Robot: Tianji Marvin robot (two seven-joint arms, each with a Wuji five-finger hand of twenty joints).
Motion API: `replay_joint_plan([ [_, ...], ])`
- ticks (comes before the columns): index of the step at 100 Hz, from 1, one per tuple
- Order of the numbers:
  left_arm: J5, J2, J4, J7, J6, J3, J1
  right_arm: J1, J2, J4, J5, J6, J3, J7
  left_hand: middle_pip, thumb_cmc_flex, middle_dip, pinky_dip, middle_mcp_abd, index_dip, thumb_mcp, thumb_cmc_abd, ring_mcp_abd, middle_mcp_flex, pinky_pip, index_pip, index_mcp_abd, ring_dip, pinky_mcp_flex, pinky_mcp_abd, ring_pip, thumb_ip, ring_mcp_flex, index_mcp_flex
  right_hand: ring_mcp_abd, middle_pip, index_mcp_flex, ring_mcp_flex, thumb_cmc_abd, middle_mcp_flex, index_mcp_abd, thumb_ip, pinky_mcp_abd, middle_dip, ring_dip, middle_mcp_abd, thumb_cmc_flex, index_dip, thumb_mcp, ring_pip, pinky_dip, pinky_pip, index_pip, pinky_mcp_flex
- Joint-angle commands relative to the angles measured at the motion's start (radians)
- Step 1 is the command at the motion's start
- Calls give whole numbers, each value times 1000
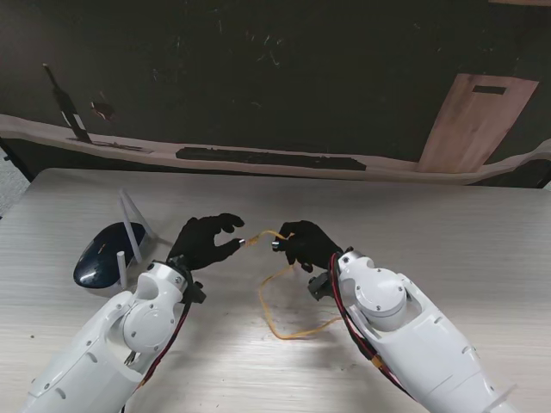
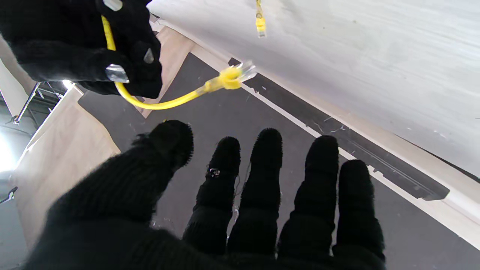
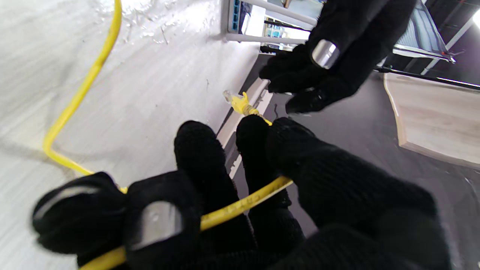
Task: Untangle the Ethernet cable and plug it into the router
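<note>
Between the two hands, the cable's (image 1: 277,288) clear plug (image 1: 250,242) points from the right hand (image 1: 303,243) toward the left hand (image 1: 205,241), the short free end running across between them. Right hand is closed around the cable; printing on its yellow jacket is unreadable. Left hand is spread, holding nothing. Beyond the left hand sits the router (image 1: 108,255). The cable's slack loops on the table (image 1: 448,224) between the two arms.

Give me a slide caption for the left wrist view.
Open left hand reaches toward the clear plug of the yellow Ethernet cable, held out by the right hand.
</note>
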Motion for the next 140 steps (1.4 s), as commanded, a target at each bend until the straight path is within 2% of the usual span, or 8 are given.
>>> replay_joint_plan([
  [1,-5,2,-3,-23,-4,2,10,-21,7,-22,9,-18,10,7,-29,6,-21,-14,-3,-15,-7,12,-52,-45,-22,-22,-12,-13,-27,16,-17,6,-38,-3,-184,92,4,1,-9,94,-17,-19,-28,15,24,101,25,13,11,62,8,97,29,35],
  [19,-9,-2,41,-9,-5,29,-12,-55,14,-60,38,-46,49,18,-98,-41,-53,-34,-12,-43,39,-26,-78,-205,-60,-88,-10,-21,-59,10,-59,4,-109,-100,-189,97,-1,1,0,98,-12,-19,-32,18,29,101,25,18,5,68,11,104,32,37],
  [34,-18,-12,95,22,-3,73,-50,-67,21,-80,53,-52,63,40,-112,-55,-61,-36,-18,-55,59,-38,-84,-267,-61,-113,-17,-19,-63,9,-61,-2,-122,-148,-193,99,-2,1,2,100,-8,-18,-36,19,32,102,26,21,3,71,12,108,34,38],
  [51,50,-32,178,161,-2,135,-97,-72,25,-93,75,-52,64,64,-68,-71,-45,-13,-14,-33,108,-47,-88,-208,-9,-61,-49,-3,-33,20,-16,-12,-61,-136,-195,101,0,1,1,102,-10,-18,-39,20,34,101,25,23,1,74,14,111,36,38],
  [61,66,-37,197,198,-33,145,-107,-72,27,-96,81,-49,62,76,-54,-65,-39,-7,-24,-23,128,-68,-98,-166,4,-40,-86,-4,-18,22,-2,-15,-28,-121,-195,100,1,1,1,103,-10,-17,-40,20,35,103,26,23,2,74,14,111,35,38],
  [85,79,-22,174,155,-102,133,-97,-69,30,-96,84,-51,57,91,-35,-56,-31,-4,-48,-10,170,-120,-116,-59,9,-9,-130,-17,11,23,6,-27,54,-62,-199,101,1,1,1,105,-8,-17,-43,21,37,102,26,24,2,75,16,113,35,39],
  [119,108,-2,133,100,-139,109,-72,-53,23,-77,87,-46,46,77,24,-31,-6,20,-58,38,205,-107,-114,90,60,90,-89,1,76,23,76,-20,179,52,-200,102,0,1,3,105,-10,-18,-44,22,39,102,25,26,1,74,17,114,34,39],
  [140,108,8,104,60,-175,87,-47,-43,22,-71,95,-36,35,83,40,-35,2,30,-58,47,201,-103,-113,114,78,109,-69,8,89,22,99,-25,201,70,-199,102,-1,1,4,105,-8,-17,-45,23,40,102,25,26,0,75,18,114,34,39],
])
